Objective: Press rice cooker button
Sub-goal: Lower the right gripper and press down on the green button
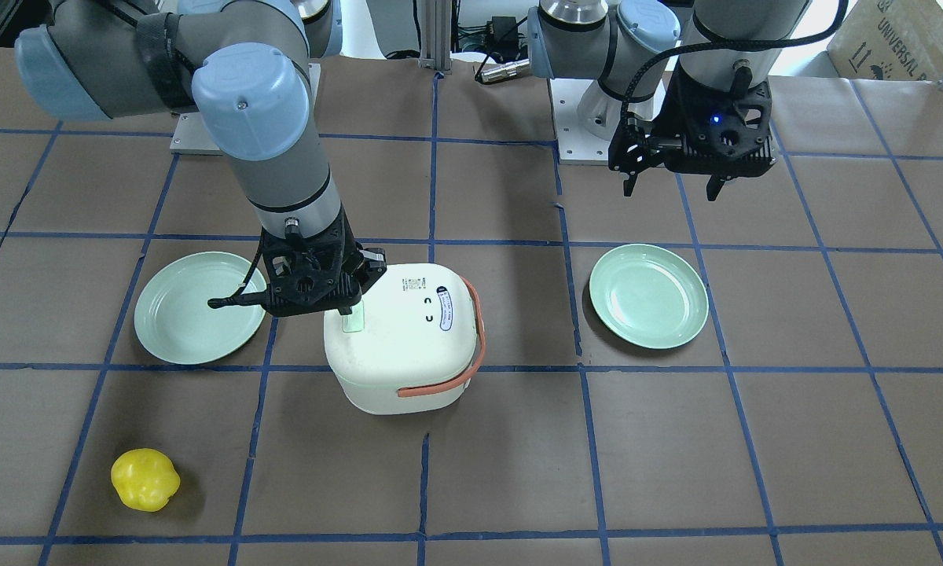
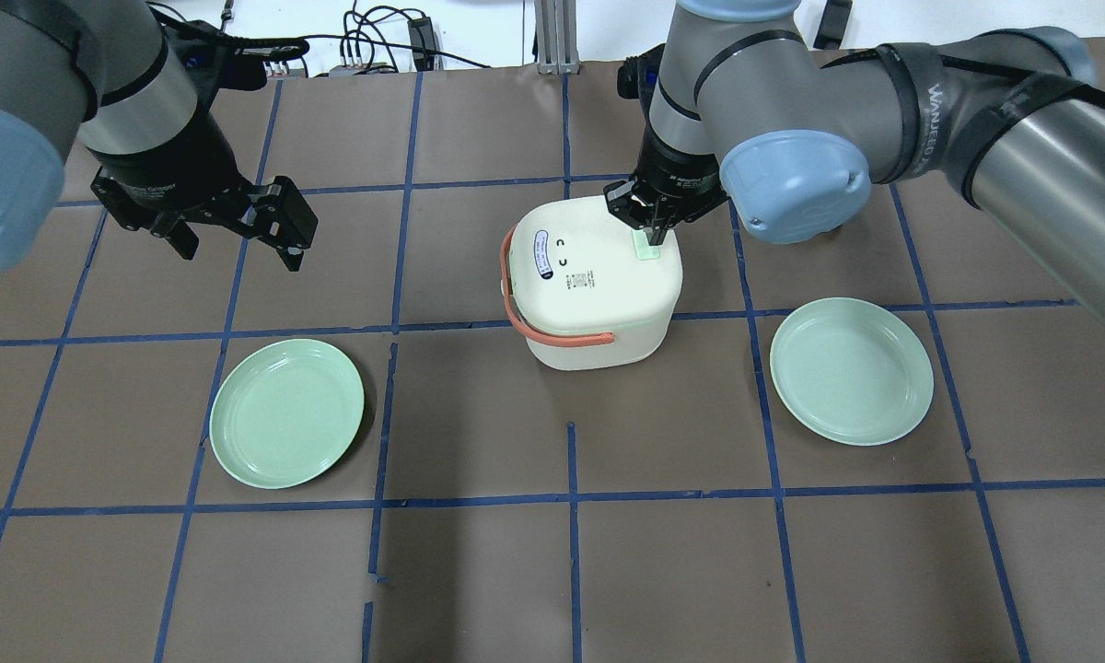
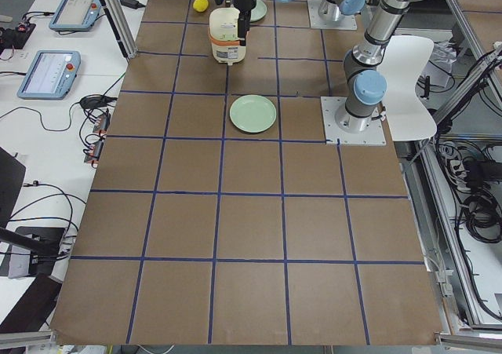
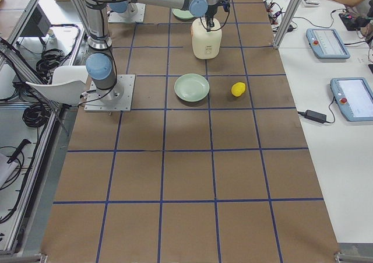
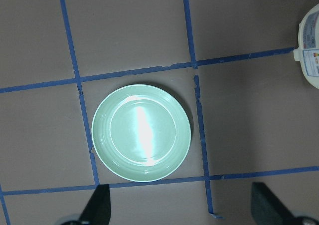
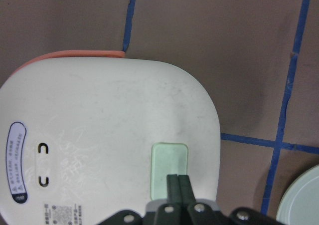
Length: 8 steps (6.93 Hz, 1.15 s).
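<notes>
From the front, my right fingers [image 1: 353, 306] are pressed together, tip-down on the green button [image 1: 353, 323] at the lid edge of the rice cooker [image 1: 409, 346], which sits mid-tabletop [image 1: 676, 440]. Overhead, my left fingers [image 2: 292, 247] hang spread, well apart from the cooker. In the right wrist view, my closed tips touch the button's near edge.

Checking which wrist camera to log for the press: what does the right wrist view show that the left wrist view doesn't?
Right wrist only: the pale green button on the rice cooker, the shut right gripper at the button's edge, the orange handle. Left wrist only: a whole green plate and the open left gripper. Both: the rice cooker, just a corner in the left view, and the taped brown table.
</notes>
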Tool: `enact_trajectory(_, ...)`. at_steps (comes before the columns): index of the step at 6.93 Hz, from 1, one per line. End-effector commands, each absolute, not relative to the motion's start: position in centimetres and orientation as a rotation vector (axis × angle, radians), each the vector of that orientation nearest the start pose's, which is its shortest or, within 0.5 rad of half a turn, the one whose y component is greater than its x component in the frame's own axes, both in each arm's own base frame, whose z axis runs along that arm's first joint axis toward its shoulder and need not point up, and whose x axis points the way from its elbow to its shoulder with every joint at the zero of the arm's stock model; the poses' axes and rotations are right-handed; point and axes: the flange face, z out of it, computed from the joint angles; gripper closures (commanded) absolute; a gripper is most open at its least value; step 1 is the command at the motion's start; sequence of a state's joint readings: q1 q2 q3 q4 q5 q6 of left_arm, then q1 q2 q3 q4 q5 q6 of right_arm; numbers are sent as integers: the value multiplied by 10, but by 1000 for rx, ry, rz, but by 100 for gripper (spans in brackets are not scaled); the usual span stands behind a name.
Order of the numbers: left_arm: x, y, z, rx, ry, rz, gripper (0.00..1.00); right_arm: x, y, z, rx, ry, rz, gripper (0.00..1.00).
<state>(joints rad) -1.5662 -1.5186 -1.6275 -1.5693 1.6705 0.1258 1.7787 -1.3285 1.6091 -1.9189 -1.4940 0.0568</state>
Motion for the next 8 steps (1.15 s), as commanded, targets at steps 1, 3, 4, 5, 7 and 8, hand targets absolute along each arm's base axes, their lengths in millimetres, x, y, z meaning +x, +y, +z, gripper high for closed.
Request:
enact_trajectory(1, -121, -470, 486, 184, 3037, 15, 0, 261, -543, 371, -240, 3044, -79, 93)
enact_trajectory(3, -121, -470, 486, 184, 3037, 15, 0, 262, -544, 367, -242, 3044, -77, 93)
enact_trajectory(4, -121, -470, 486, 184, 3037, 15, 0, 262, -544, 365, -245, 3044, -72, 93)
enact_trajectory(5, -121, -470, 486, 184, 3037, 15, 0, 262, -543, 361, -245, 3042, -78, 93)
enact_trajectory(7, -121, -470, 486, 184, 3037, 15, 0, 262, -541, 354, -250, 3042, -86, 93)
enact_trajectory(8, -121, -470, 486, 184, 3037, 15, 0, 262, -541, 354, -254, 3042, -84, 93)
